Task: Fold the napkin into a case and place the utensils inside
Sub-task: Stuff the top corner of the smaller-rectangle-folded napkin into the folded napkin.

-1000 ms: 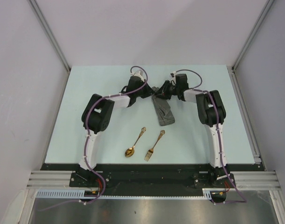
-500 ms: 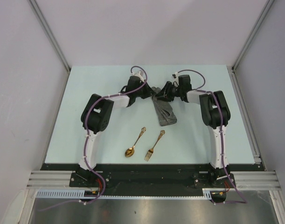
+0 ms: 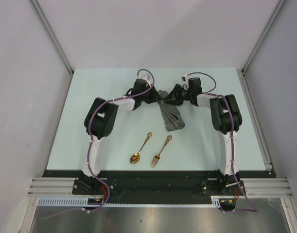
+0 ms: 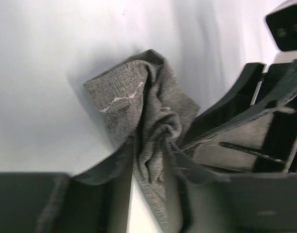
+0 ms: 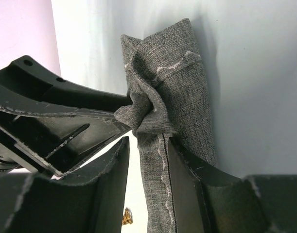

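The napkin (image 3: 171, 116) is a dark grey cloth folded into a narrow strip on the table, its far end bunched up between both grippers. My left gripper (image 3: 155, 97) stands open around that bunched end (image 4: 133, 97), with table showing between its left finger and the cloth. My right gripper (image 3: 176, 97) faces it from the other side, also open. There a cloth edge (image 5: 182, 73) lies against its right finger, with a gap on the left. The gold spoon (image 3: 140, 149) and gold fork (image 3: 161, 151) lie side by side nearer the arm bases.
The pale table (image 3: 90, 107) has a raised rail along its right edge (image 3: 255, 121). Grey walls close in the back and both sides. The two grippers sit nearly tip to tip over the cloth's far end.
Both grippers have opened on the cloth's far end, the left one only in the last half second. The right arm's elbow has swung to the right.
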Motion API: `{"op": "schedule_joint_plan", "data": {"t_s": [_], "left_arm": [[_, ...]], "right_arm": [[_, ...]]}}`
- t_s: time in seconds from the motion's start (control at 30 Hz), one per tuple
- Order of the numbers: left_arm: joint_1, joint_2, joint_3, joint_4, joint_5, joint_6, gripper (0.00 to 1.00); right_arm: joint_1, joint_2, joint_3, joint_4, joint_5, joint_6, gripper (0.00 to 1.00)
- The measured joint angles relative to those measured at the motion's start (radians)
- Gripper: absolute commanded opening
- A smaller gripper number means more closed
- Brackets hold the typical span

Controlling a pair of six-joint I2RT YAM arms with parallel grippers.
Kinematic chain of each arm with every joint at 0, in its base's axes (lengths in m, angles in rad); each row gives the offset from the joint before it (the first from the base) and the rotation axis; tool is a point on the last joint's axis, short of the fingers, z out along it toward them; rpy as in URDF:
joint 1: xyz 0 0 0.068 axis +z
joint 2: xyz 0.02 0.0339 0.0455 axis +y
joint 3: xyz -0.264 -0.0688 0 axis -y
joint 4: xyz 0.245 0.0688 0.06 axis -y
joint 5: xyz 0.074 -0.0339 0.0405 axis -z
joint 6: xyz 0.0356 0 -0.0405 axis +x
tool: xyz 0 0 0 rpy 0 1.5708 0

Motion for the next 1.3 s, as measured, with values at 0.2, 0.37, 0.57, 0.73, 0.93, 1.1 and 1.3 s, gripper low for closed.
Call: {"op": "schedule_joint_plan", "data": {"t_s": [0.2, 0.37, 0.57, 0.73, 0.93, 1.1, 1.3], "left_arm": [[-0.002, -0.008, 0.012, -0.069, -0.07, 0.066, 0.4], [-0.004, -0.008, 0.016, -0.082, -0.089, 0.087, 0.36], [-0.005, -0.053, -0.031, -0.069, -0.104, 0.089, 0.41], [-0.003, -0.097, -0.04, -0.063, -0.126, 0.095, 0.36], [-0.002, -0.091, -0.013, -0.103, -0.116, 0.1, 0.35], [-0.002, -0.068, 0.019, -0.142, -0.115, 0.101, 0.22], [-0.001, -0.077, -0.038, -0.1, -0.119, 0.096, 0.31]], "right_arm": [[-0.008, -0.002, -0.001, 0.003, -0.003, 0.006, 0.38], [-0.008, -0.002, 0.0, 0.008, -0.005, 0.021, 0.34], [-0.008, 0.005, 0.016, 0.021, -0.01, 0.031, 0.29], [-0.008, 0.005, 0.028, 0.026, -0.015, 0.035, 0.26], [-0.008, 0.01, 0.051, 0.026, -0.019, 0.039, 0.25], [-0.008, 0.021, 0.058, 0.026, -0.023, 0.043, 0.25], [0.0, 0.024, 0.061, 0.01, -0.022, 0.013, 0.38]]}}
